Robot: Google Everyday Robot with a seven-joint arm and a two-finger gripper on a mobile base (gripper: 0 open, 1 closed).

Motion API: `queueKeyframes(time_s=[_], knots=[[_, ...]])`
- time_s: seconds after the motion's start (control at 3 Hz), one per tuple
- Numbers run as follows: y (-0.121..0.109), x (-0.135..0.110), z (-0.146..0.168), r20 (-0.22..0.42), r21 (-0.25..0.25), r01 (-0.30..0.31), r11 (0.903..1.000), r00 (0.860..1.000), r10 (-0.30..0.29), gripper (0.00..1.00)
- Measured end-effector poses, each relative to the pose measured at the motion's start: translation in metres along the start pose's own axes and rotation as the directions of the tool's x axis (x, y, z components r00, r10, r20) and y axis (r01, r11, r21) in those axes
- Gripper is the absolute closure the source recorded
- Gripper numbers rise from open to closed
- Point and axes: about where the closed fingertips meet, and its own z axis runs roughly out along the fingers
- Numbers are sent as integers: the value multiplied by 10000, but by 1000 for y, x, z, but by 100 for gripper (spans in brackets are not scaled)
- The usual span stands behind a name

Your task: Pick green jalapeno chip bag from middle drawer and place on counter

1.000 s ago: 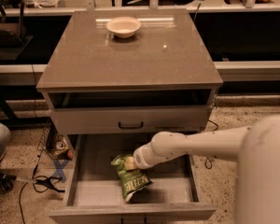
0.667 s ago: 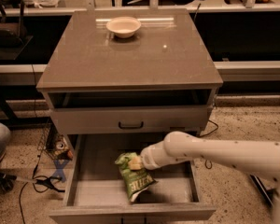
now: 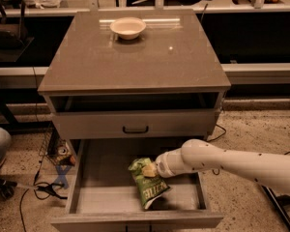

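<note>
Tool [image 3: 150, 170] is low inside the middle drawer [image 3: 106, 197], reaching in from the right on the end of the white arm [image 3: 232, 161]. It is pinching the upper end of the green jalapeno chip bag [image 3: 151, 191]. A pale tip shows over the bag's top edge, and the bag hangs down and toward the near side from there. The bag's lower corner looks to be on or just above the drawer floor, right of centre; I cannot tell which. The drawer is pulled fully out toward the near side, and its floor left of the bag is bare.

The table [image 3: 135, 66] above has a white bowl [image 3: 128, 27] at the far middle. The closed drawer front [image 3: 135, 124] with the black handle sits between the table and the open drawer.

Step in hand, by my read: the grasp is made, the lift is barely started, and placing is not yet done.

Risks from here:
- The grip is only on the crinkly top edge, so the foil could slip out on a fast lift.
- The bag or arm could snag on the upper drawer front or the table's overhanging near edge if it goes straight up. It needs to pull toward the near side first.
- The dangling bag could catch the drawer's right wall.
- A release too far back on the table could knock the bowl, and one too close to the near edge could let the bag slide off.
</note>
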Motion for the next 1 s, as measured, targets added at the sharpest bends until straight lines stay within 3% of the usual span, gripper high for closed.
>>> queueKeyframes(time_s=[0.33, 0.67, 1.0], knots=[[-5, -5, -20, 447, 155, 6, 9999, 9990, -12, 100], [10, -33, -90, 2005, 366, 786, 9962, 9761, -843, 100], [21, -49, -150, 3183, 586, 1448, 9877, 9351, -1559, 100]])
